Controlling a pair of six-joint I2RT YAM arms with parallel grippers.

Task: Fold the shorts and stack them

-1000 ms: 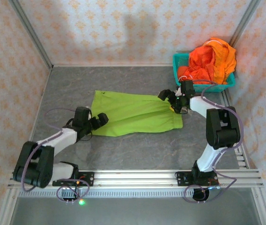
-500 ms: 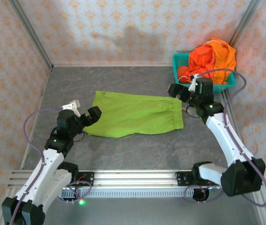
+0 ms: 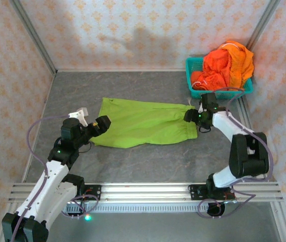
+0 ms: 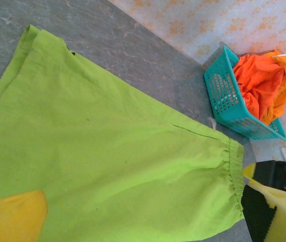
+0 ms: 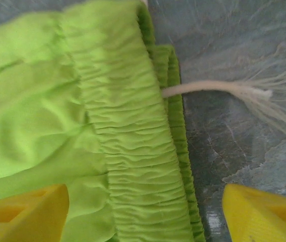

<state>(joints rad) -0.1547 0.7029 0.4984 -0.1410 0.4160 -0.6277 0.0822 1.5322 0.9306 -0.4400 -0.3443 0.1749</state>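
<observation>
From above you see the lime green shorts (image 3: 143, 123) spread flat on the table (image 3: 148, 161), hem towards your left gripper (image 3: 102, 124), which hangs just beside that hem with its fingers wide apart. Your right gripper (image 3: 193, 116) is at their waist end. Its wrist camera adds close detail (gathered elastic waistband (image 5: 128, 126), frayed white drawstring (image 5: 218, 89)) between parted fingers, not clamped. Orange shorts (image 3: 228, 63) heap in the teal basket (image 3: 244, 91) beyond that waist end.

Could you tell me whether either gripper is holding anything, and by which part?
Nothing is held: left gripper open; right gripper, jaws open, straddles the waistband of the lime green shorts.
</observation>
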